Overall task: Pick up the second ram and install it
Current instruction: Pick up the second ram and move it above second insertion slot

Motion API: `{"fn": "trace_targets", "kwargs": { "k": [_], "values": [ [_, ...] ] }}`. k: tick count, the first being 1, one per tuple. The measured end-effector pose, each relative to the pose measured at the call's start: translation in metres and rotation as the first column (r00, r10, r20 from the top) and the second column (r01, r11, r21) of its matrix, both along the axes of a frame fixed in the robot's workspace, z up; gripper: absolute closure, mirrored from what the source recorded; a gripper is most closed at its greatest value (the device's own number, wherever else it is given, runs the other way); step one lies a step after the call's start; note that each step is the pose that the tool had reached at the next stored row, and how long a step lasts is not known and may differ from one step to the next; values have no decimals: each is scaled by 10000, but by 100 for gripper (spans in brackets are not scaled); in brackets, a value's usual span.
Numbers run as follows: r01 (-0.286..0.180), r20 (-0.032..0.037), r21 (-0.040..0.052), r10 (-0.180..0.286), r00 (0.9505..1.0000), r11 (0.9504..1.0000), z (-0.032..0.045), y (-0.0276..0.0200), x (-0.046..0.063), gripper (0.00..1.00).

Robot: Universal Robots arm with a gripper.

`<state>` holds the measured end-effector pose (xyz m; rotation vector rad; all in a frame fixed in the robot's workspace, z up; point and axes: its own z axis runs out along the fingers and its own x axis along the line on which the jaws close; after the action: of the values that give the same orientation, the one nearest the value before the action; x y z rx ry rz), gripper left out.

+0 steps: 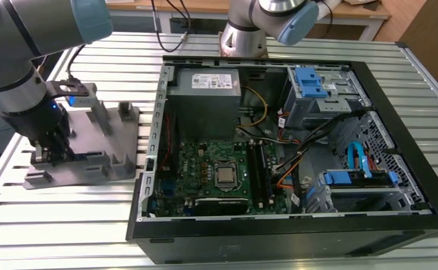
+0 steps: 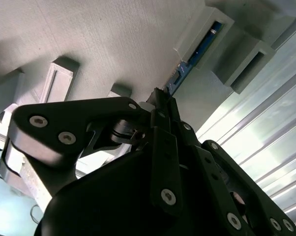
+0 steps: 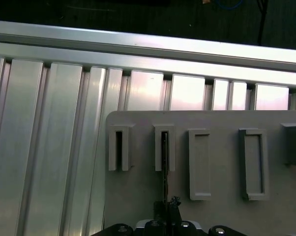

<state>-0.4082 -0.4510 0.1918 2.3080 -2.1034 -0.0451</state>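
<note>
Second ram (image 2: 197, 51) pinched in the gray holder (image 1: 106, 140)
The thin dark-blue strip is stood on edge in a holder slot, clamped between the jaws of the gripper (image 1: 50, 152), which is pointed straight down beside the computer case (image 1: 399, 140).

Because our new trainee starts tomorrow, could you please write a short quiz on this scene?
1. True or false: the second ram lies flat.
2. In the exterior view, the gripper is down at: A, the grey holder; B, a cardboard box; C, a toolbox.
3. Fill in: the grey holder sits on the exterior view's ____ of the computer case.

Key: 1 false, it stands on edge in a slot of the grey holder; 2 A; 3 left.
</note>
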Motion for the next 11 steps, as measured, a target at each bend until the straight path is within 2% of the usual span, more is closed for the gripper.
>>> {"fn": "trace_targets", "kwargs": {
  "k": [5, 11],
  "values": [
    [0, -2, 20, 0, 10000, 10000, 44, 0, 0, 86],
    [0, -3, 64, 0, 10000, 10000, 156, 0, 0, 86]
  ]
}}
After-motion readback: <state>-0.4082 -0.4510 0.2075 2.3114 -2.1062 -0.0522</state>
